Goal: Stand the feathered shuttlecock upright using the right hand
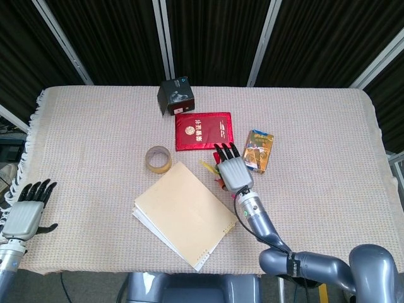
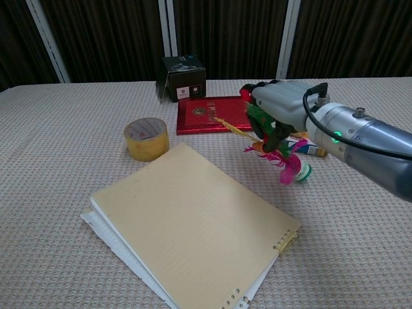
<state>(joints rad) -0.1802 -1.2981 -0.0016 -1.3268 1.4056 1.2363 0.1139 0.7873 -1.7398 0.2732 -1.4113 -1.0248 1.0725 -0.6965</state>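
The feathered shuttlecock point(image 2: 285, 161) has green, yellow, red and pink feathers and a white and green base. My right hand point(image 2: 281, 113) grips it by the feathers, and it hangs tilted with the base pointing down to the right. Whether the base touches the cloth I cannot tell. In the head view the right hand point(image 1: 235, 172) covers most of the shuttlecock point(image 1: 213, 168), leaving only a few feather tips showing at its left side. My left hand point(image 1: 28, 211) stays at the table's near left edge, fingers apart and holding nothing.
A tan notebook point(image 1: 183, 211) lies left of the right hand, with a tape roll point(image 1: 158, 158) beyond it. A red booklet point(image 1: 203, 130) and a black box point(image 1: 176, 96) sit further back. A card pack point(image 1: 257, 150) lies just right of the hand.
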